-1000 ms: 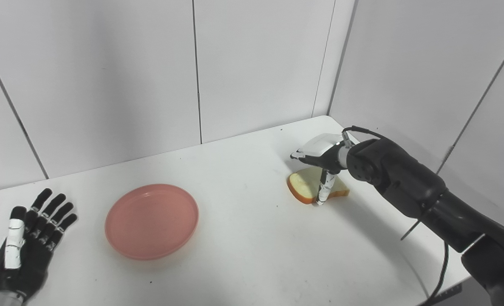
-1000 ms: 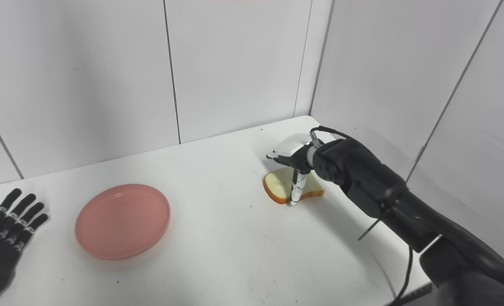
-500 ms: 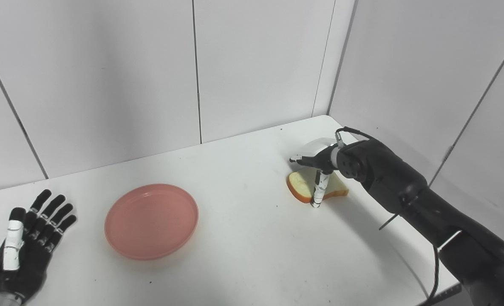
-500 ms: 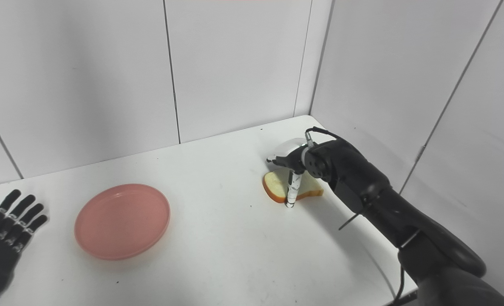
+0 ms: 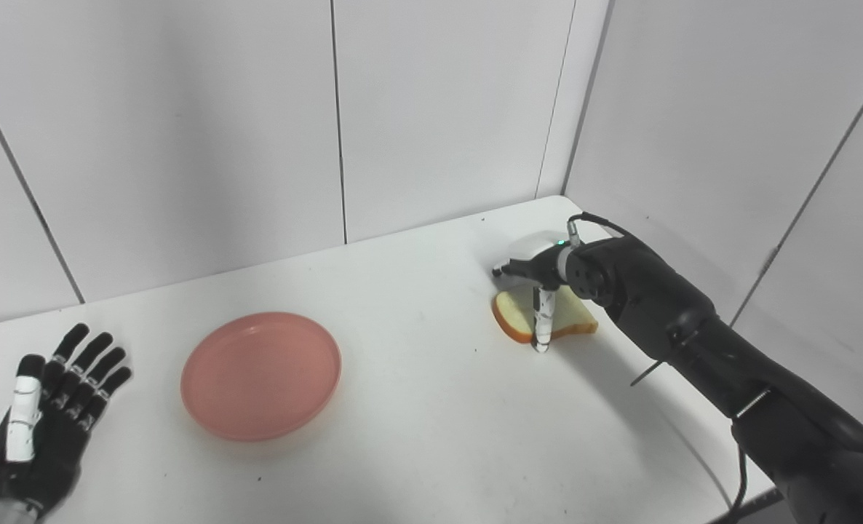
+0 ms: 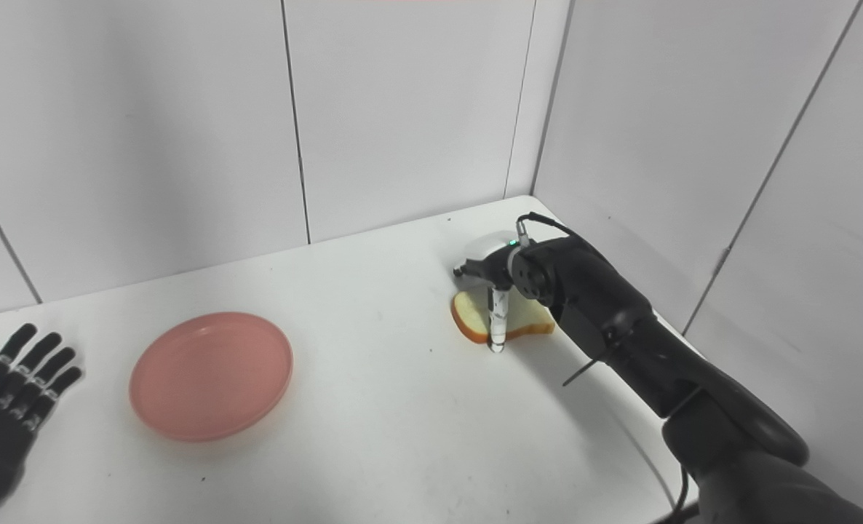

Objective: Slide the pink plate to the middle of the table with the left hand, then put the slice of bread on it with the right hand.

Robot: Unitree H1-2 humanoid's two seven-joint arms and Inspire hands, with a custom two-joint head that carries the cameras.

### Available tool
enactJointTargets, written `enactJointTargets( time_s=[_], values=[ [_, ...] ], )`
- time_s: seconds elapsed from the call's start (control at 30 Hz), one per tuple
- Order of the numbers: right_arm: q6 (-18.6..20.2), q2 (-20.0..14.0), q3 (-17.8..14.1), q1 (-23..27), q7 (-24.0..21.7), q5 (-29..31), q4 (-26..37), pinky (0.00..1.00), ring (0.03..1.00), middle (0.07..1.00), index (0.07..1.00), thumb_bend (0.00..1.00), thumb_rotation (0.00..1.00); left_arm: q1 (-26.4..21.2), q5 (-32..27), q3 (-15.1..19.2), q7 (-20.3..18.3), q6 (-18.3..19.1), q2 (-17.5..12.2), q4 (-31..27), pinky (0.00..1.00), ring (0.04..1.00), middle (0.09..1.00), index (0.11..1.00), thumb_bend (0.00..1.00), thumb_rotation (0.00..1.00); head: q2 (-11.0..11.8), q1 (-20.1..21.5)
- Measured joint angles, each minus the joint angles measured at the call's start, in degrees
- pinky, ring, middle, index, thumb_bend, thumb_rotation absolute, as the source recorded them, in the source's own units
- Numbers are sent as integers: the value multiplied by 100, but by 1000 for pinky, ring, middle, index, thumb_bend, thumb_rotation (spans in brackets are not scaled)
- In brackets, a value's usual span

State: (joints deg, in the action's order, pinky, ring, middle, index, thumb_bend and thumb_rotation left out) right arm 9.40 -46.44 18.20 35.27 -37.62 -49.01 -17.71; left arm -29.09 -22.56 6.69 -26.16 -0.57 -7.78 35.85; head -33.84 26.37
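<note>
A white table (image 5: pixel 431 437) is seen, closed in by pale wall panels (image 5: pixel 446 109) at the back and on the right. A pink plate (image 5: pixel 260 375) is set flat on the table, left of the middle, with nothing on it. A slice of bread (image 5: pixel 519 320) with a brown crust is laid flat on the table toward the far right corner, well apart from the plate.

The right robot hand (image 5: pixel 537 273) is held directly over the slice of bread, reached in on a black arm (image 5: pixel 693 342) from the lower right. Its white back is turned upward and its dark fingers (image 5: pixel 508 271) are pointed left above the far part of the slice. One white-banded digit (image 5: pixel 542 324) is pointed straight down at the near edge of the slice, its tip at the table just beside the crust. The bread is not seen to be lifted; whether the fingers are pressed against it on the far side cannot be told, since the hand covers that part, so the hand's grip cannot be told.

The left robot hand (image 5: pixel 46 415) is rested at the near left corner of the table, palm up, its fingers spread and nothing held in it. It is kept apart from the plate, which lies to its right.
</note>
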Motion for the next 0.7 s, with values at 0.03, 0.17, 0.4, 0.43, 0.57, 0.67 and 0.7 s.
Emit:
enactJointTargets(
  time_s=[0.03, 0.17, 0.4, 0.43, 0.57, 0.67, 0.7],
  values=[
    [-107, 5, -37, -57, 234, 43, -6, 475, 521, 587, 551, 620, 46, 1, 0, -4, 3, 4, 4, -3, 901, 904, 914, 922, 922, 759, -9, 0],
    [-425, 9, -189, -246, 938, 163, -1, 407, 434, 515, 480, 525, 2, 28, 0, 5, 20, 9, -10, -52, 897, 905, 913, 920, 921, 767, 0, 9],
    [-576, -3, -209, -281, 1094, 256, 18, 415, 417, 512, 483, 519, 0, 32, 1, -18, 26, 9, -16, -55, 894, 903, 913, 922, 920, 774, 26, -17],
    [-576, 3, -211, -281, 1103, 291, 40, 431, 422, 518, 475, 519, 0, 32, 1, -21, 27, 9, -13, -56, 891, 900, 911, 920, 919, 771, 26, -18],
    [-574, 18, -219, -280, 1113, 315, 218, 444, 443, 530, 454, 518, 0, 33, 1, -30, 29, 10, 0, -75, 916, 917, 926, 936, 894, 789, 53, -61],
    [-569, 15, -227, -267, 1126, 283, 321, 444, 444, 535, 451, 517, 0, 34, 2, -39, 30, 10, 2, -75, 902, 910, 919, 930, 892, 796, 70, -79],
    [-568, 14, -238, -267, 1126, 282, 353, 444, 443, 534, 453, 517, 0, 34, 3, -40, 34, 10, 4, -75, 896, 906, 915, 926, 897, 797, 96, -105]
  ],
)
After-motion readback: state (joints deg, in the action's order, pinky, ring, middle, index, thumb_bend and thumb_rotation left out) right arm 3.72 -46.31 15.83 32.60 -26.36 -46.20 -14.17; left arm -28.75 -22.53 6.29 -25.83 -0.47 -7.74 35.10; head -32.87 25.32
